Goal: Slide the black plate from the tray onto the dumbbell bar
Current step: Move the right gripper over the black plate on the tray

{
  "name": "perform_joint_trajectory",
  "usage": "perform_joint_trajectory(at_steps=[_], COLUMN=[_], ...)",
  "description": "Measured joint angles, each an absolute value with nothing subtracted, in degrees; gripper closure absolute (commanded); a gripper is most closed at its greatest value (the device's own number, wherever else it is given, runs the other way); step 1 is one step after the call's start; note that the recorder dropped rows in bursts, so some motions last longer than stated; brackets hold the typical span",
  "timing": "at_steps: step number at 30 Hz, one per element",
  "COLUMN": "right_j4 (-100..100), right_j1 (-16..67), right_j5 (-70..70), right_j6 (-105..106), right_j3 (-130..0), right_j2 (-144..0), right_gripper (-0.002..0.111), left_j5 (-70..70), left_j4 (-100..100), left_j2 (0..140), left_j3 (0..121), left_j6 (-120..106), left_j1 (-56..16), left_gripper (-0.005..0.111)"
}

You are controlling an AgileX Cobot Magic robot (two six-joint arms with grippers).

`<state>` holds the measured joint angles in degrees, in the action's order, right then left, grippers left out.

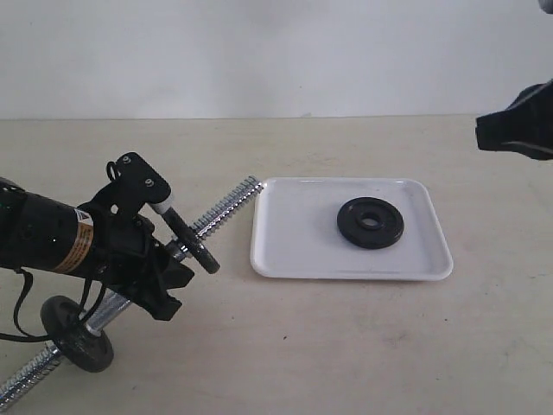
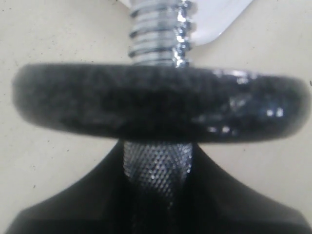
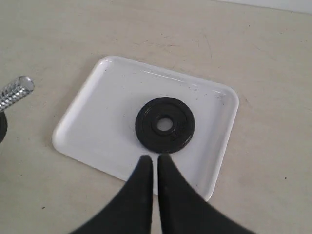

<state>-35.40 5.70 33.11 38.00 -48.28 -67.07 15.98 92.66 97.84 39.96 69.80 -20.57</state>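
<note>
Matte black plate (image 1: 352,226), glossy white plastic tray (image 1: 294,235), shiny threaded chrome dumbbell bar (image 1: 226,207)

Exterior oblique, right wrist overhead, tray (image 1: 294,238) shared

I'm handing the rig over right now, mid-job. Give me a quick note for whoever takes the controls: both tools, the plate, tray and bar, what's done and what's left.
Left tool: shut on the dumbbell bar, gripping its knurled middle; the free threaded end points toward the tray.
Right tool: shut, holding nothing, in the air above the tray.
Black plate: flat in the tray, untouched.
Done: bar gripped; two other black discs are already on it.
Left: open the right tool, pick up the plate, slide its hole over the threaded end.
</note>
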Motion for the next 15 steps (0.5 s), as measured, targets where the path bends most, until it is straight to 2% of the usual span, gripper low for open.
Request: perform_joint_trajectory(at_steps=[15], right_j4=[-36.8], right_j1=[5.7], right_j5=[24.8], right_j6=[40.2], right_j3=[-58.6], right_j2=[-86.0], right_gripper=[0.107], left_j5=[15.8], left_j4=[91.8], left_j2=[97.8], left_j3=[40.0], left_j6=[69.3], left_j1=[-20.6], left_gripper=[0.102])
